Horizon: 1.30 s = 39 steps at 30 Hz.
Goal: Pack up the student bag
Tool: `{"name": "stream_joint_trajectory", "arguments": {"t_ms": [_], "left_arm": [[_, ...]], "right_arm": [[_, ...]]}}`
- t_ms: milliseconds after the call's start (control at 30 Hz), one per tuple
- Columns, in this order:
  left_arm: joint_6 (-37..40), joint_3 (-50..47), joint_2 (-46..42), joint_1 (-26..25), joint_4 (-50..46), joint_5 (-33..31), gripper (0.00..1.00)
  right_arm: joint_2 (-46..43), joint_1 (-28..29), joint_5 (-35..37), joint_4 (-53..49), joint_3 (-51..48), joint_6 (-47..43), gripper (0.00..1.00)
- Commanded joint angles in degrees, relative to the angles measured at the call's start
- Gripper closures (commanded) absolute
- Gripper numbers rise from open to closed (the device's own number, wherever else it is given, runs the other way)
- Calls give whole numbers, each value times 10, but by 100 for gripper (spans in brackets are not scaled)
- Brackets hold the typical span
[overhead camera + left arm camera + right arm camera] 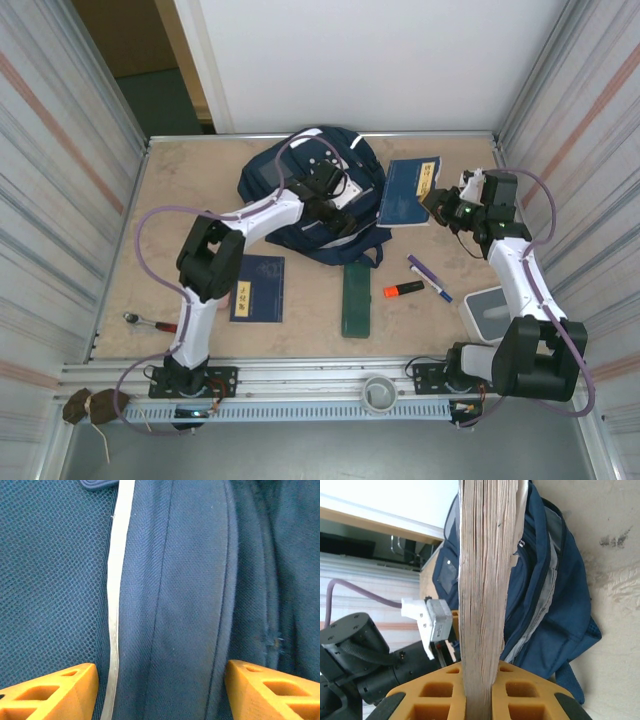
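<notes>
Right hand (479, 680) is clamped on a notebook (485, 570), held edge-on, probably for sliding in. Left hand (160, 690), fingers apart, hovers over the student bag (355, 160) at the tabletop's far edge, likely to open it.

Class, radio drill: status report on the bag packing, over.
Left claw open, over backpack fabric. Right claw shut on notebook edge, beside the backpack. Left arm lies across the backpack.

We see the backpack (262, 188), a big navy-blue fabric bag with a thin white stripe and dark straps, lying slumped at the far middle of the table (180, 180).
</notes>
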Motion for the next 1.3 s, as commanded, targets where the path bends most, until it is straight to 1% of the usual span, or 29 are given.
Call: {"name": "stream_joint_trajectory", "arguments": {"t_ms": [0,67,100,133,200,233,267,300,400,467,567,633,700,800,900,1033,1133,1233,1267], "left_arm": [[31,23,18,-7,-34,-31,35],[35,24,20,-10,-32,-46,42],[35,26,17,-10,-31,-49,51],[34,25,12,-10,-30,-47,57],[32,20,-11,-9,-15,-37,76],[29,17,-18,-6,-8,-27,84],[24,11,-45,-1,2,-11,93],[14,4,-63,4,13,7,100],[-22,-22,-118,31,59,78,100],[-58,-35,-150,59,91,149,100],[-107,-41,-176,93,125,230,100],[-128,-40,-183,109,142,273,100],[-143,-40,-185,122,157,303,100],[-151,-29,-180,138,157,337,100],[-164,-20,-171,150,159,363,100],[-184,-10,-160,159,169,396,100],[-200,-4,-152,163,179,410,100],[-223,-2,-144,168,197,426,100],[-229,-2,-142,170,203,432,100]], "right_arm": [[-15,-5,-4,-7,-3,-27,100],[-10,-5,-5,-18,-1,-33,100],[-7,-6,-4,-28,2,-38,100],[-4,-6,-3,-41,6,-44,100],[0,-5,2,-71,13,-58,100],[0,-5,5,-84,16,-64,100],[0,-5,7,-98,20,-71,100],[0,-5,7,-110,23,-76,100],[-2,-3,-6,-134,31,-85,100],[-10,4,-5,-150,34,-91,100],[-23,16,2,-152,32,-82,100],[-22,29,-6,-126,24,-57,100],[-13,52,0,-85,17,-28,100],[16,99,23,4,6,30,100],[50,157,96,104,1,86,100],[117,224,219,210,15,140,100],[192,259,288,293,33,186,100],[273,296,359,339,82,214,99],[297,310,385,346,97,223,97]]}}
